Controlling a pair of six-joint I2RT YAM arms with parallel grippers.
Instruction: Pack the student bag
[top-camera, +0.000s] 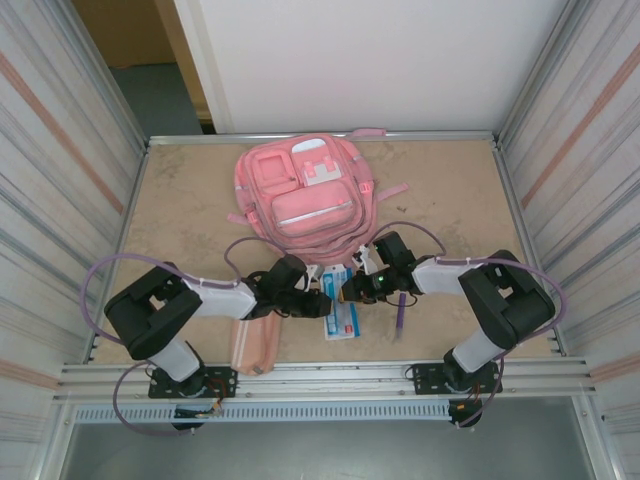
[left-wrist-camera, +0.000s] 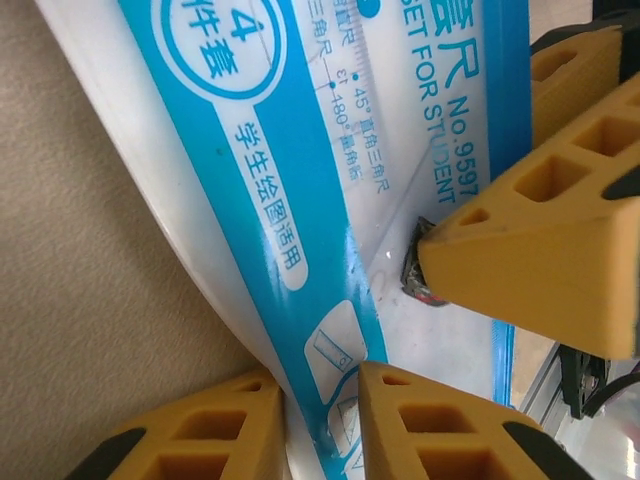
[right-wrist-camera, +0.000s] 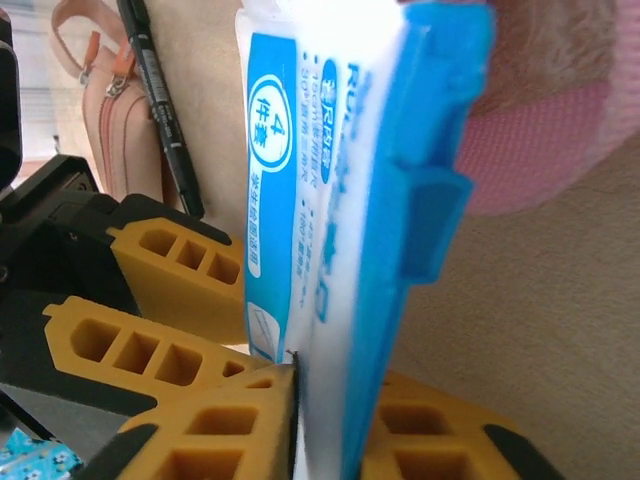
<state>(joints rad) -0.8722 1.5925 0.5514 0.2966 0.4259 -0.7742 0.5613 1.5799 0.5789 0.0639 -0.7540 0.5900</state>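
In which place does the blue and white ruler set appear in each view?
Top external: ruler set at the centre, just in front of the backpack.
Left wrist: ruler set runs from the top edge down the middle.
Right wrist: ruler set stands on edge in the middle.
Shared landmark: the pink backpack, which the right wrist view has at its upper right.

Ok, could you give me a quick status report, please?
Left gripper and right gripper both around ruler set. Student bag lies flat just beyond. Pencil case, purple pen lie aside, not blocking.
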